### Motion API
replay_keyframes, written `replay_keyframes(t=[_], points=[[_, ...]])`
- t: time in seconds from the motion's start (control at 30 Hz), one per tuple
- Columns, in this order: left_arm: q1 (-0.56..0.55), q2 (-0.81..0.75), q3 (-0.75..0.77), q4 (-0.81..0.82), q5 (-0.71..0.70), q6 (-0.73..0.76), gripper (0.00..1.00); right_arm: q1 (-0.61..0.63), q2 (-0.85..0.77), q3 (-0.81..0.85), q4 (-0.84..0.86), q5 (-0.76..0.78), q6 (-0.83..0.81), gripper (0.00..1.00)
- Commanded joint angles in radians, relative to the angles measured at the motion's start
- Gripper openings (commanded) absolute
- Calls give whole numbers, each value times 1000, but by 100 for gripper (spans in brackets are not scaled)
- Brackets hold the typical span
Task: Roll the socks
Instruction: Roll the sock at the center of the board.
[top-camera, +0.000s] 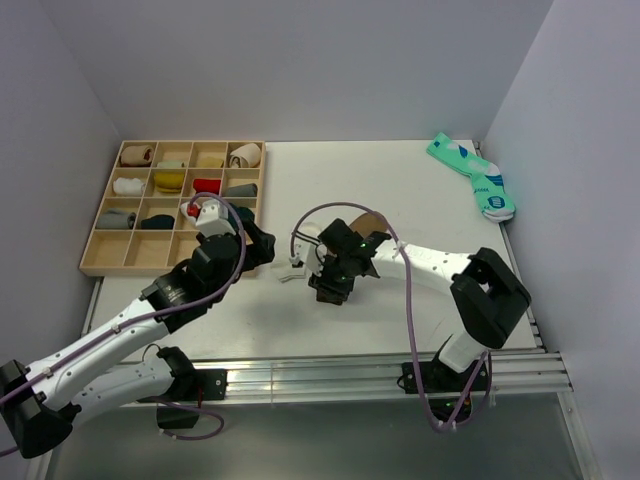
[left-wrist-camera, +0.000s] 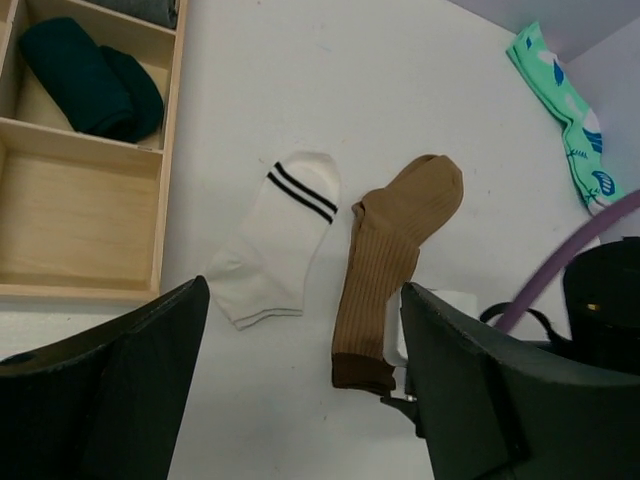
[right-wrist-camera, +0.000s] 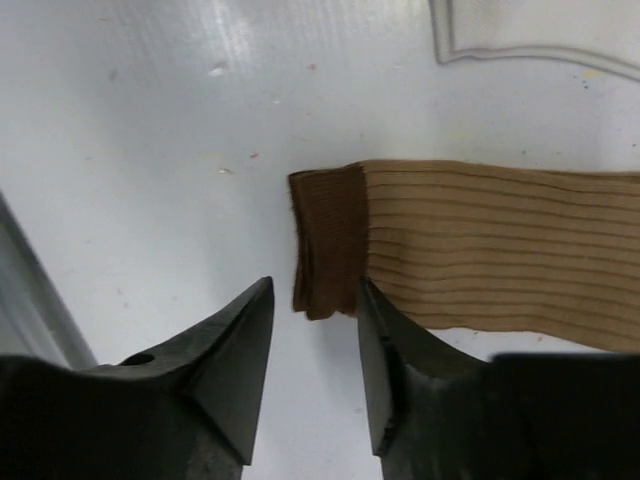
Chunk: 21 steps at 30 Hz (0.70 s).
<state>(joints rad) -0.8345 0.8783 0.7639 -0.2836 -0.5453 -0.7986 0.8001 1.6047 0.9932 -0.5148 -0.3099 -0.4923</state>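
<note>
The long tan-brown sock (left-wrist-camera: 395, 260) lies flat on the white table, its dark cuff (right-wrist-camera: 328, 240) toward the arms. My right gripper (right-wrist-camera: 315, 300) is open low over the table, and the cuff's end lies just off its tips, with nothing gripped. In the top view the right gripper (top-camera: 305, 270) hides most of this sock; only the toe (top-camera: 372, 215) and the end of the dark cuff show. The short white sock (left-wrist-camera: 280, 235) with two dark stripes lies flat to its left. My left gripper (left-wrist-camera: 305, 400) hangs open and empty to the left of both. The teal socks (top-camera: 475, 178) lie at the far right corner.
A wooden compartment tray (top-camera: 140, 268) with several rolled socks stands at the far left; dark green rolls (left-wrist-camera: 85, 80) fill one cell. The two arms are close together at mid-table, with a purple cable (left-wrist-camera: 560, 265) looping by. Walls close off the left, back and right.
</note>
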Motion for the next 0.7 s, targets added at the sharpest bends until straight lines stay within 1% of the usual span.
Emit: replay_keyframes(t=[0.0, 0.17, 0.3, 0.37, 0.53, 0.67], points=[[2, 4, -21, 72, 15, -21, 83, 8, -68, -24, -31, -57, -12, 48], [3, -9, -34, 70, 13, -31, 83, 11, -97, -50, -24, -21, -23, 49], [3, -24, -41, 66, 7, -30, 82, 27, -101, -83, 1, 9, -20, 44], [3, -24, -43, 69, 7, -28, 82, 33, -92, -97, 22, 31, -12, 44], [3, -22, -48, 73, 8, -27, 82, 44, -71, -91, 64, 75, 3, 44], [3, -21, -54, 80, 11, -25, 82, 45, -65, -90, 78, 83, 12, 44]])
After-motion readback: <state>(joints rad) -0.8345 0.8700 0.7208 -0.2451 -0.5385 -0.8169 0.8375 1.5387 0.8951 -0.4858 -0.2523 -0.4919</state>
